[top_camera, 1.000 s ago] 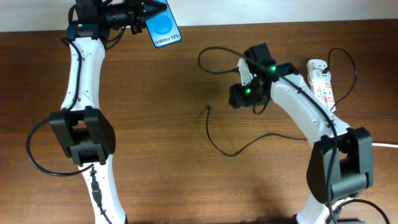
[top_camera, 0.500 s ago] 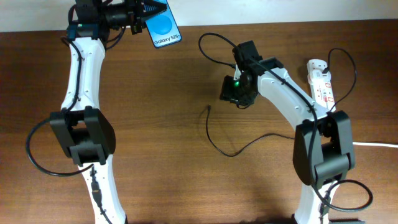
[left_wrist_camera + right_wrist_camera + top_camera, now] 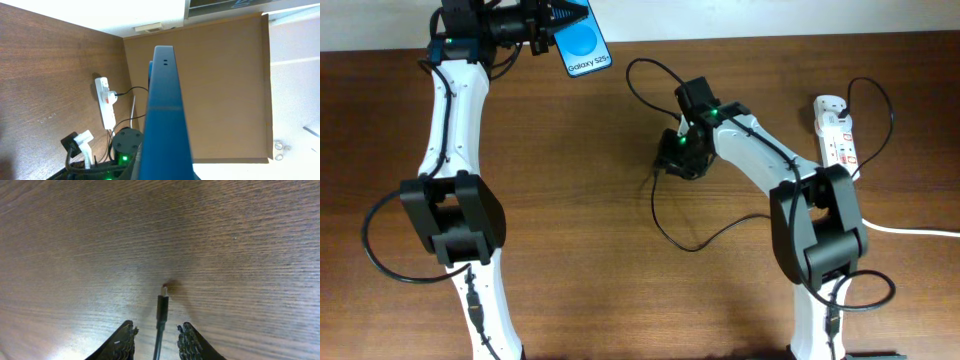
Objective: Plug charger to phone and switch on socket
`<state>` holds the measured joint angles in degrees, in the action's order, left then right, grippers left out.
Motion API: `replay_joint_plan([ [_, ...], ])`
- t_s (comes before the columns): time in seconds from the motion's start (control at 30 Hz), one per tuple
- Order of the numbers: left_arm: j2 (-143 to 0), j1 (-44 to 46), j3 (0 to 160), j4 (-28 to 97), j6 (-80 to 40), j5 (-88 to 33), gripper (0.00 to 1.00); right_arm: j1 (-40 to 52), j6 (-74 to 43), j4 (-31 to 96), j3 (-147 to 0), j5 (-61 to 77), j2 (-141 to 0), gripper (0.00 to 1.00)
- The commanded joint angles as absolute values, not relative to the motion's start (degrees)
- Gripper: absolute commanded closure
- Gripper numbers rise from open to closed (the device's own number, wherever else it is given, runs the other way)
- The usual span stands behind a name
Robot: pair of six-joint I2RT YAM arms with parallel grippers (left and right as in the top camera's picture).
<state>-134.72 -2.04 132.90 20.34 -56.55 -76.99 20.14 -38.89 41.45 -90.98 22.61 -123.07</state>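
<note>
Left gripper (image 3: 557,20): clenched on the far end of the phone (image 3: 585,45), at the far left of the table (image 3: 570,200).
Phone: screen up, its free end pointing near and right. It is well apart from the charger.
Charger (image 3: 162,305): the tip lies flat on the bare wood mid-table. The cable loops nearward, then runs right toward the socket.
Right gripper (image 3: 156,327): low over the charger tip and released. Its fingers (image 3: 122,340) stand one on each side of the cable just behind the connector, and neither touches it.
Socket (image 3: 836,128): far right, with a white plug in it. I cannot tell whether the switch is on.
Step in hand: picking up the charger tip; nothing is plugged in yet.
Next move: pinch the cable just behind the connector, leaving the tip proud and straight. Then carry it left to the phone's free end. The thin cable could roll or slip out of the pinch.
</note>
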Motion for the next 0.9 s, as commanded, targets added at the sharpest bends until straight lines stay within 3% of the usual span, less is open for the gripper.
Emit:
replay_joint_plan([
  [0.0, -135.0, -2.0, 133.3, 20.2, -55.5, -78.2, 1.0, 20.8, -39.5, 40.6, -91.5, 23.4, -125.4, 0.69],
  [0.27, -135.0, -2.0, 133.3, 20.2, -55.5, -78.2, 1.0, 21.8, -40.3, 39.1, -91.3, 23.8, -127.2, 0.73],
  [0.37, -135.0, -2.0, 133.3, 20.2, -55.5, -78.2, 1.0, 21.8, -40.8, 38.6, -91.2, 23.8, -127.2, 0.8],
  [0.6, -135.0, -2.0, 133.3, 20.2, -55.5, -78.3, 1.0, 21.8, -41.0, 38.3, -91.0, 24.9, -129.1, 0.81],
  [0.67, -135.0, -1.9, 133.3, 20.2, -55.5, -78.2, 1.0, 21.8, -41.0, 38.1, -91.0, 24.9, -129.3, 0.87],
  [0.7, -135.0, -1.9, 133.3, 20.2, -55.5, -78.2, 1.0, 21.7, -40.9, 38.1, -91.0, 25.1, -129.3, 0.96],
  [0.77, -135.0, -1.9, 133.3, 20.2, -55.5, -78.3, 1.0, 20.9, -39.6, 37.9, -91.1, 28.9, -129.1, 0.96],
  [0.87, -135.0, -1.9, 133.3, 20.2, -55.5, -78.3, 1.0, 16.3, -26.6, 34.8, -91.1, 50.9, -126.5, 0.96],
])
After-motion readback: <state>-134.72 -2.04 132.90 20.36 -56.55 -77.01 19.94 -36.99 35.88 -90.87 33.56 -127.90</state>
